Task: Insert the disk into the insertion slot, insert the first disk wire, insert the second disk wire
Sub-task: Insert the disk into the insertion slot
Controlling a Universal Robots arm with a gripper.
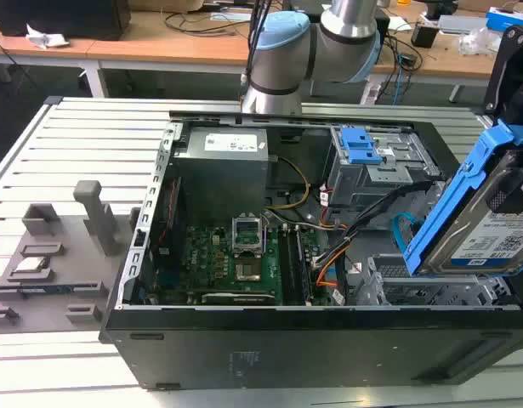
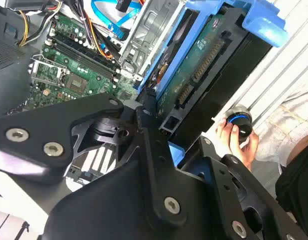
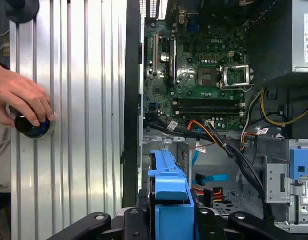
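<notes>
Gripper (image 3: 171, 223) pinched on the disk (image 1: 489, 212) in its blue carrier (image 3: 169, 190), clamped from both sides. Held tilted just above the insertion slot (image 1: 431, 291) — not yet in. White printed label (image 1: 503, 242) on the disk's face, another on the grey power supply (image 1: 223, 174) — text left unread. Orange-red wires (image 1: 329, 255) and light blue cable (image 1: 403, 234) inside the case (image 1: 244, 357), near the slot.

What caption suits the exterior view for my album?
Disk in blue frame, tilted above the insertion slot of an open computer case.
</notes>
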